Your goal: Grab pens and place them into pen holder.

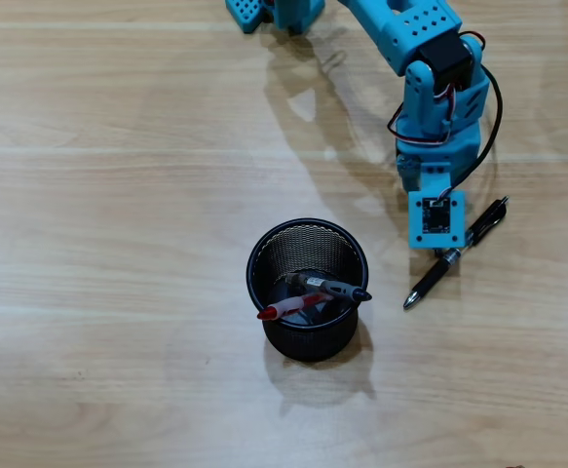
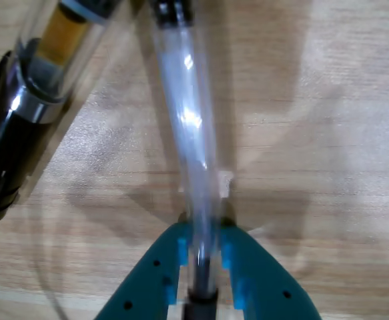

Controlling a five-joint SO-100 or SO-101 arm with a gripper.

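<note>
The black wire-mesh pen holder stands in the middle of the table. A red pen and a clear pen with black ends lean inside it. To its right in the overhead view, my gripper points straight down, and its fingertips are hidden under the wrist. A black pen lies slanted on the table beside it. In the wrist view my gripper is shut on a clear-barrelled pen, which runs away from the jaws. The black pen with a gold band lies to the left of it.
The blue arm reaches in from the top of the overhead view, with its base at the top edge. The table is light wood.
</note>
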